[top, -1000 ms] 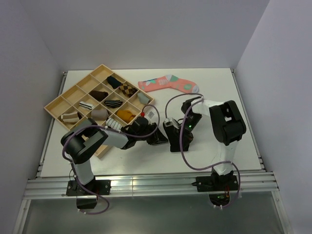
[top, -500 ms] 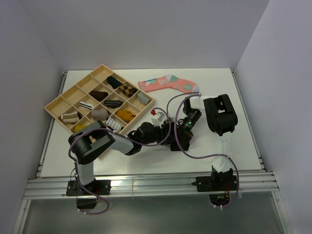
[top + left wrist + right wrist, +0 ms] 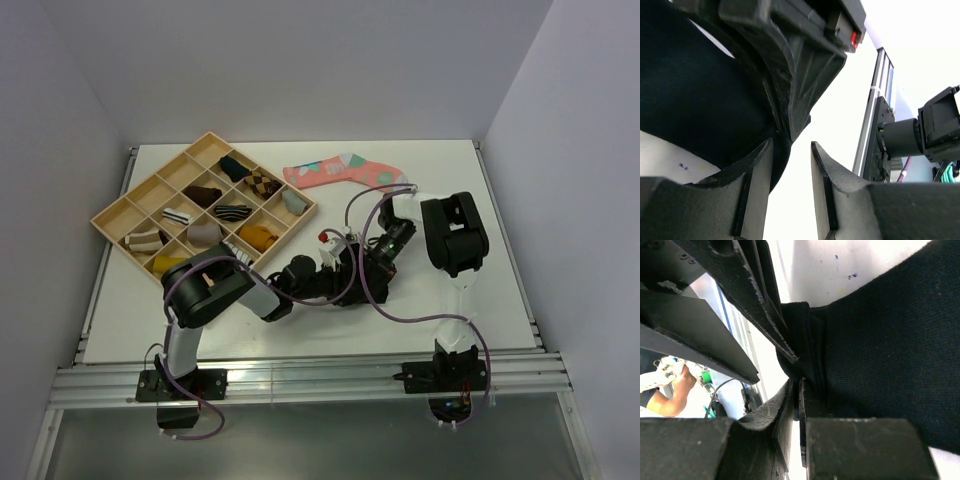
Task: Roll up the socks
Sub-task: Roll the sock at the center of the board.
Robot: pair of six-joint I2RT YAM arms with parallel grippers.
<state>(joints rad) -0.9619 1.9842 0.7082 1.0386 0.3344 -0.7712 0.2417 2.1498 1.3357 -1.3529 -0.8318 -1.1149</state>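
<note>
The black sock (image 3: 880, 340) lies on the white table under both grippers; it also fills the left of the left wrist view (image 3: 690, 100). My right gripper (image 3: 799, 390) is shut on a folded edge of it, low at the table. My left gripper (image 3: 790, 170) is open right beside the right one, its left finger (image 3: 757, 185) against the sock's edge, with only bare table between the jaws. In the top view the two grippers meet at mid-table, left (image 3: 345, 272) and right (image 3: 372, 275), and hide the sock. A mustard-yellow sock (image 3: 258, 236) sits bunched in a tray compartment.
A wooden compartment tray (image 3: 118, 215) with several small sock bundles stands at the left. A pink patterned sock (image 3: 345, 170) lies flat at the back centre. The table's metal front rail (image 3: 300, 375) runs by the arm bases.
My left arm has reached further right, bringing its gripper up against the right gripper. The right wrist has turned and shifted slightly left over the sock.
</note>
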